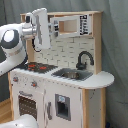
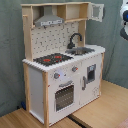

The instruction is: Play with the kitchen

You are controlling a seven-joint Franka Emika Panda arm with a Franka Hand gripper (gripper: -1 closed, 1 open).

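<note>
You are at the approach step — the gripper (image 1: 54,29) hangs high in front of the kitchen (image 2: 62,65), above the stovetop (image 1: 37,66) in the first exterior view, whether the jaws are released I cannot tell — so next you pick a part and reach it.

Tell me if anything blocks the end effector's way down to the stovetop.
Nothing visible does. In the first exterior view the end effector hangs high above the stovetop, level with the kitchen hood, with only open air beneath it.

white rounded arm (image 1: 14,47) segments, black joints, grey wrist.
</note>
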